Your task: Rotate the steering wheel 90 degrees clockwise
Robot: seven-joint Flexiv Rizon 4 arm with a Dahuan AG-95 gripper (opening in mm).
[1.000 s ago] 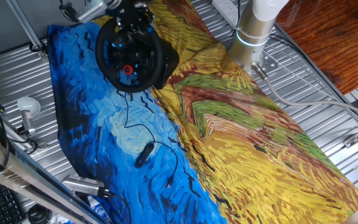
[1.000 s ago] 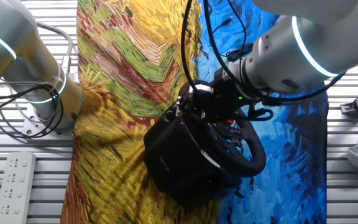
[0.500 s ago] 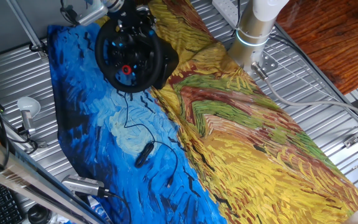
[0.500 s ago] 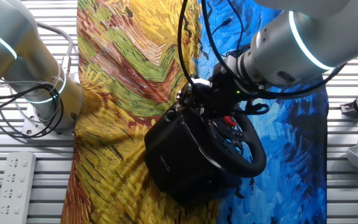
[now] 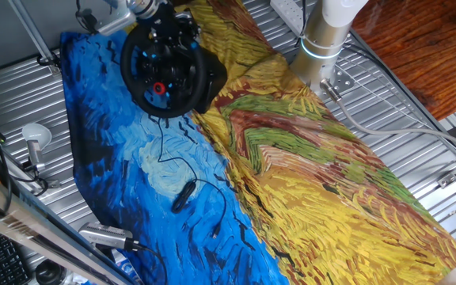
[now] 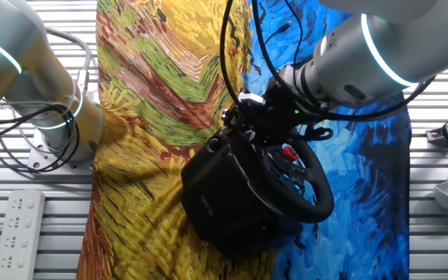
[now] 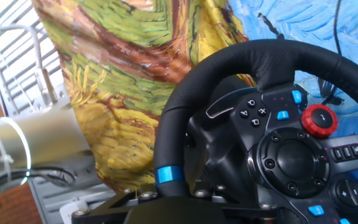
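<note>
The black steering wheel [image 5: 165, 73] stands on its base at the far left end of the painted cloth, hub with red button [image 5: 159, 89] facing the camera. It also shows in the other fixed view [image 6: 306, 187] and fills the hand view [image 7: 278, 155]. My gripper [image 5: 169, 24] sits at the top of the rim, seen too in the other fixed view [image 6: 249, 118]. In the hand view the rim section with the blue stripe [image 7: 168, 175] runs into my gripper [image 7: 173, 198]; the jaws are closed round the rim.
A small black oval device [image 5: 184, 195] with a thin cable lies on the blue cloth in front of the wheel. A second arm's base [image 5: 321, 43] stands at the cloth's far edge. A white power strip [image 6: 20, 225] and a white ladle [image 5: 35, 139] lie on the slatted table.
The arm has shifted slightly with the rim, and the wheel has turned a little; the red button has moved a few pixels. The base has stayed put.
</note>
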